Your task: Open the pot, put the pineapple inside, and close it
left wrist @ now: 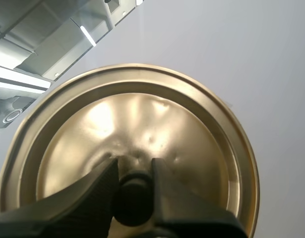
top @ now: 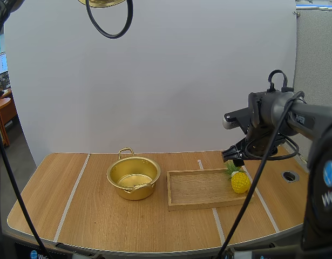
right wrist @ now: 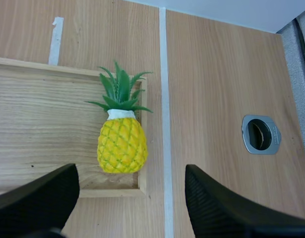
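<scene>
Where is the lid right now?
The lid is off the pot, pinched by its knob in the left pincer; the high view shows it at the left, well above the pot.

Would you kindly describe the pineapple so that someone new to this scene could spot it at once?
On the wooden table, right of the lidless gold pot, lies a shallow wooden tray. The pineapple lies at the tray's right end, below the right gripper. It alone is yellow with a green leafy crown.
</scene>
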